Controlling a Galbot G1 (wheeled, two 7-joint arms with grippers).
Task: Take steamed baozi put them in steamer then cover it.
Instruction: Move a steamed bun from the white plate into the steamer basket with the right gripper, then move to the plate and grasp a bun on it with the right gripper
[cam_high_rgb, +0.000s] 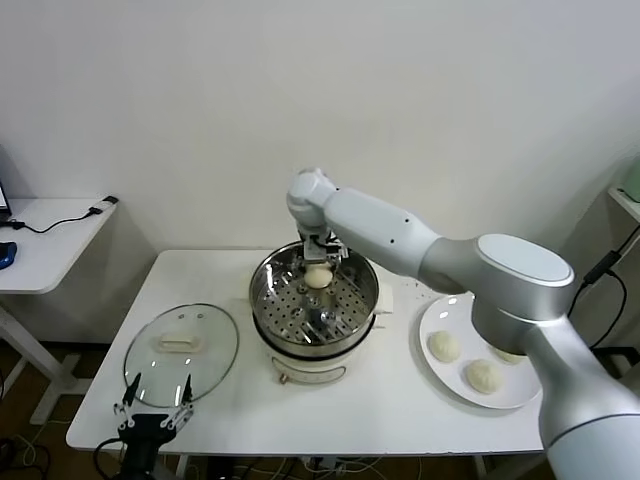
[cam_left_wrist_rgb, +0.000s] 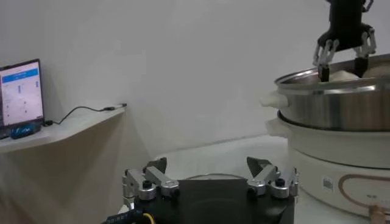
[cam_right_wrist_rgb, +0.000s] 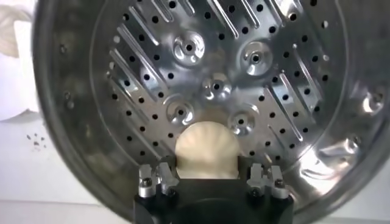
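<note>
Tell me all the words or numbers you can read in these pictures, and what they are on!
None can be read.
The small mark on the steamer base, by its panel outline: too small to read.
The laptop screen on the side desk: blue and white rows, too blurred to read.
The cover, the plate, the left gripper and the right gripper: no lettering shows.

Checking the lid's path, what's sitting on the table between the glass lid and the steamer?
Nothing: in the head view, bare white table separates the cover from the steamer. The left gripper waits at the lid's near edge.
</note>
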